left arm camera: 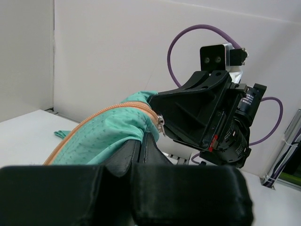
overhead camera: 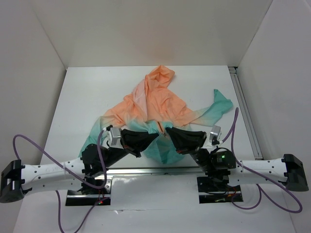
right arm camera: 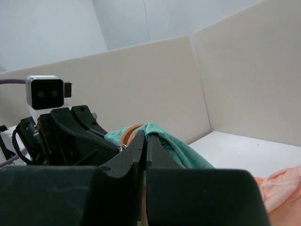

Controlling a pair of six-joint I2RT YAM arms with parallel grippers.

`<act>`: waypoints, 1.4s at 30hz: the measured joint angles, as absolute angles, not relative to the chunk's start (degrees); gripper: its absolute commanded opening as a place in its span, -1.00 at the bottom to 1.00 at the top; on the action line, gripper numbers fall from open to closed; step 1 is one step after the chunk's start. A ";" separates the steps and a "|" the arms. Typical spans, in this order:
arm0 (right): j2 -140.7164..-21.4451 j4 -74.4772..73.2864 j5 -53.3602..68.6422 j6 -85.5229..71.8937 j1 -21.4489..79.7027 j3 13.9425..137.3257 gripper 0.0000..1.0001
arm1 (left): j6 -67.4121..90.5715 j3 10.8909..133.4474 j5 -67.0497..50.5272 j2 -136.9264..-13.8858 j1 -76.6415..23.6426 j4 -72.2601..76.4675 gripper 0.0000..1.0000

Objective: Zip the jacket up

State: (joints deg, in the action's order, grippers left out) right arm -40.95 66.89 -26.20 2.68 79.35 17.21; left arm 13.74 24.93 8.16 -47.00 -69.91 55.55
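The jacket lies crumpled mid-table, peach-orange hood and shoulders at the back, teal hem toward me. My left gripper is shut on the teal hem beside the orange zipper tape, which it holds lifted. My right gripper is shut on the other side of the hem, tip to tip with the left one. A small metal zipper pull hangs between them; it also shows in the right wrist view. One teal sleeve stretches out to the right.
White walls enclose the table on three sides. A metal rail runs along the right edge. Purple cables loop from both arms near the front edge.
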 measured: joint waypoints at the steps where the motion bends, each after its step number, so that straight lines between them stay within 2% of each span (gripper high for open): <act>1: -40.95 66.89 -26.26 2.68 79.35 17.21 -1.00 | 13.72 24.93 8.32 -46.65 -69.91 55.09 -1.00; 15: -43.68 67.05 -26.41 2.70 79.33 17.23 -1.00 | 13.74 26.22 9.56 -45.67 -69.91 49.41 -1.00; 42: -43.70 66.65 -27.22 2.68 79.35 17.41 -1.00 | 15.18 33.65 11.81 -43.48 -69.91 29.65 -1.00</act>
State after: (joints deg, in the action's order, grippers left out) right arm -43.70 66.65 -27.22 2.68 79.35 17.41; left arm 15.18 33.65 11.81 -43.48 -69.91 29.65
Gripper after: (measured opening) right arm 0.026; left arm 0.042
